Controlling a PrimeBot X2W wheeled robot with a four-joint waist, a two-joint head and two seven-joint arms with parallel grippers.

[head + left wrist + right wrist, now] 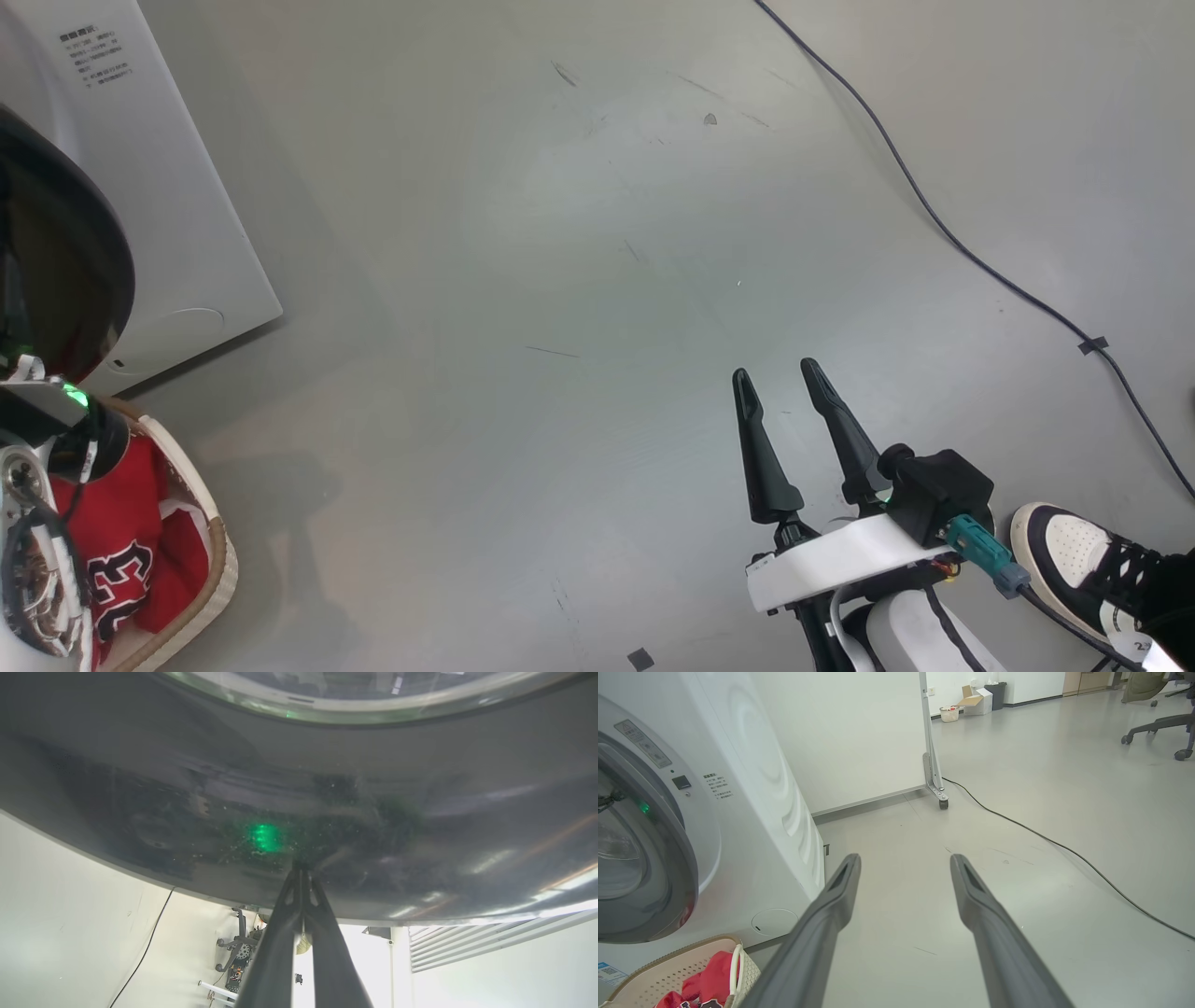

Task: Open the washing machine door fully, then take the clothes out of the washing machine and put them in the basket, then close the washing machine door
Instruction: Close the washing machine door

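floor [560, 280], smooth, grey and lightly scuffed, carries everything we see. on it, at the left of our head view, stands the large white front-loading washing machine [168, 205] [752, 812], with small printed labels near the top of its front. its big round door [65, 252] [327, 812] [668, 868], a wide glossy dark rim around a bulging clear glass bowl, lies against or very near the machine's front; we cannot tell whether it is latched. a small blue sticker [607, 970] marks the machine's lower front corner.

at the foot of the machine's front edge, just below the door, sits the small cream perforated plastic basket [219, 551] [668, 970] with its brown woven-look rim and a pale loop handle. inside it lie the clothes [121, 532] [710, 975], crumpled red jerseys with white trim and black numerals, heaped in one part of the basket and leaving the rest of it empty.

our left gripper [301, 872] has its two long dark fingers pressed together with nothing between them, and their tips touch the door's glossy rim, between the glass and the rim's outer edge; a green glow is mirrored in the rim just beside them. our right gripper [777, 373] [906, 858] hovers over bare floor well apart from the machine, its fingers spread wide and empty.

a thin dark cable [934, 224] [1064, 847] trails across the floor to the right of the right gripper. at the lower right corner of our head view a person's foot in a black-and-white sneaker [1074, 551] stands on the floor near our right arm.
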